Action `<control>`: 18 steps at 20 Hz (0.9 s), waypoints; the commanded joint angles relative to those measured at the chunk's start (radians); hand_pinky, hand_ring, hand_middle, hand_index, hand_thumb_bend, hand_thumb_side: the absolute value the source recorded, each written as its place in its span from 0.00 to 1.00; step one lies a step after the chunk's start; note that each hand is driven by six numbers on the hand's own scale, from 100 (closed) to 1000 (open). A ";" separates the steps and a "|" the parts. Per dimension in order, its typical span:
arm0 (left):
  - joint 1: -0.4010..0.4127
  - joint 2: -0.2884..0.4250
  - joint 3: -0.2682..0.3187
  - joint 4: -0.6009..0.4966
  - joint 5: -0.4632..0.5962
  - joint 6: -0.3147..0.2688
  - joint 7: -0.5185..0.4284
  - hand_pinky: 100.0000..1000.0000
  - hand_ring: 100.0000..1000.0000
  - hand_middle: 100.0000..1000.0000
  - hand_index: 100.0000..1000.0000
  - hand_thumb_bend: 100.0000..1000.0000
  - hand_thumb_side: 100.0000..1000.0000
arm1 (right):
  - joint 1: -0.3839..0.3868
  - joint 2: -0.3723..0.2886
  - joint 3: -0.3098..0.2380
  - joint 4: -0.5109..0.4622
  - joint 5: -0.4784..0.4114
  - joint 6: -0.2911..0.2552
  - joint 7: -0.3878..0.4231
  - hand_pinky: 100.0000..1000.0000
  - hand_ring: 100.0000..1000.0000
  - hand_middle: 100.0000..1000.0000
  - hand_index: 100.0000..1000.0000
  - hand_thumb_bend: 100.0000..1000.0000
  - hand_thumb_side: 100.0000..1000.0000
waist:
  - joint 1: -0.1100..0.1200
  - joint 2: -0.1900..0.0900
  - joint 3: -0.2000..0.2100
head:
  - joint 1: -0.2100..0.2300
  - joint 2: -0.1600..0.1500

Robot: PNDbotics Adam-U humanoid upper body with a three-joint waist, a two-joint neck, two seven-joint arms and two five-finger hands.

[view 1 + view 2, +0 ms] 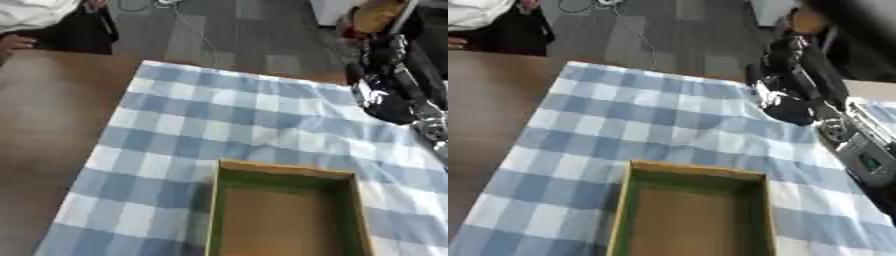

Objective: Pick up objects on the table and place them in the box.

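The right hand (pixel 785 97) hovers blurred over the checked cloth (pixel 219 125) beyond the box (pixel 284 175); its finger state is unreadable.

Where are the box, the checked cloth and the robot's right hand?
box (pixel 696 172): right eye view, far rim.
checked cloth (pixel 201 115): left eye view, bare middle.
right hand (pixel 785 102): right eye view, black hand body.
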State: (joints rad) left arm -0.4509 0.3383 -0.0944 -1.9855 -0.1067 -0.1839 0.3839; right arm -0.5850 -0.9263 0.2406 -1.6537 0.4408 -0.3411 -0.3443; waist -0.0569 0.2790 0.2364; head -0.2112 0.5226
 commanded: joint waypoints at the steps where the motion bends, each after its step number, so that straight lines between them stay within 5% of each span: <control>1: -0.010 0.019 0.000 -0.015 -0.006 -0.002 -0.003 0.67 0.70 0.90 1.00 0.20 1.00 | 0.004 -0.049 -0.003 -0.073 -0.027 0.010 0.015 0.00 0.00 0.00 0.03 0.00 0.77 | 0.002 -0.026 0.001 | 0.005 -0.002; 18: -0.018 0.016 -0.003 -0.015 -0.005 -0.004 -0.008 0.67 0.71 0.91 1.00 0.20 1.00 | -0.016 -0.015 0.123 -0.341 -0.091 0.047 0.185 0.00 0.00 0.00 0.03 0.00 0.79 | 0.001 -0.022 0.014 | 0.008 0.002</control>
State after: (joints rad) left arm -0.4569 0.3383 -0.0979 -1.9855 -0.1099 -0.1880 0.3794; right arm -0.5825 -0.9303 0.3647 -1.9683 0.3587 -0.2967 -0.1729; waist -0.0579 0.2769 0.2491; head -0.2107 0.5237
